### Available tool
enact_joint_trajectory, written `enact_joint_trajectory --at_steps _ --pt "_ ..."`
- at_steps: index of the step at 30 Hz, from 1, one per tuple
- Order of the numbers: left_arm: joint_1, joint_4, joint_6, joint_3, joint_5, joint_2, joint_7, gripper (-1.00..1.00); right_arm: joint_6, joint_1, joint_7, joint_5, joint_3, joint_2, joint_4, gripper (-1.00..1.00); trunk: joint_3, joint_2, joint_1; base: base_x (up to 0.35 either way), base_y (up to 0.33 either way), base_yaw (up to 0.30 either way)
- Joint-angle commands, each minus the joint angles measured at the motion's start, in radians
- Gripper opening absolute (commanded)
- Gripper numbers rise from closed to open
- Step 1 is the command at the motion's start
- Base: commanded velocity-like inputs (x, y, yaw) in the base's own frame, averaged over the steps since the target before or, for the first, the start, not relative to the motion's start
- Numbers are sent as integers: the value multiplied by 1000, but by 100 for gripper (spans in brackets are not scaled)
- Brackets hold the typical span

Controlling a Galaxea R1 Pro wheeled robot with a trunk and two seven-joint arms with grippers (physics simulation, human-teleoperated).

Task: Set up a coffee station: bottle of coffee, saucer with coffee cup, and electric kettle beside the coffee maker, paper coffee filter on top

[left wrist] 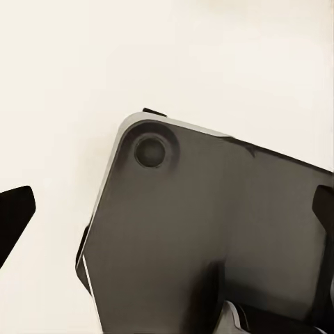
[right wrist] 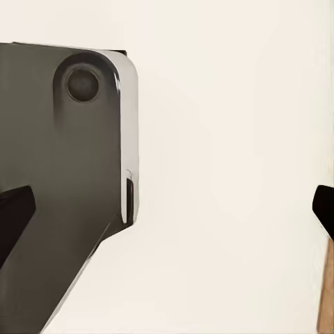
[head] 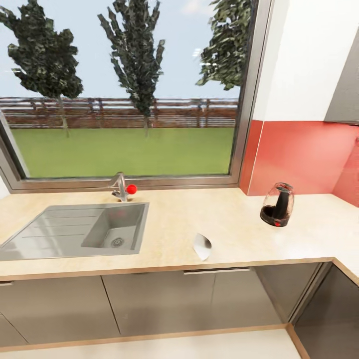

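Electric kettle (head: pixel 277 205) sitting right of frame on kitchen countertop (head: pixel 234 224); paper coffee filter (head: pixel 202 246) lying centre. Coffee maker unplaced. Both grippers' fingers spread apart, holding nothing.

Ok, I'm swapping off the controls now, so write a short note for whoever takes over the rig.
Left gripper: fingertips wide apart, open, holding nothing.
Right gripper: open too, empty.
The electric kettle stands upright on the kitchen countertop, near the red wall at the right corner.
The paper coffee filter lies on the countertop near its front edge, to the right of the sink.
Done: nothing looks staged yet.
Left: find the coffee maker, bottle, cup and saucer, then group everything around the maker, filter on top.
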Motion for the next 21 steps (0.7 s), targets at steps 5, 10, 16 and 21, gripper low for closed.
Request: enact_joint_trajectory --at_steps 5,10,16,21 --pt "0 -2 -4 1 5 0 -2 100 -2 0 5 8 -10 0 -2 100 -2 -2 1 0 -268 0" --pt "0 -2 -8 1 4 0 -2 100 -4 0 5 8 -9 0 -2 100 -2 -2 1 0 -60 0" --pt "0 -2 -9 1 4 35 -2 100 -5 -1 -16 10 -6 13 -35 100 -2 -2 1 0 -9 0" --pt "0 -3 -8 1 5 54 -2 100 10 -1 -28 -78 -14 42 -188 100 -2 -2 1 0 0 0"
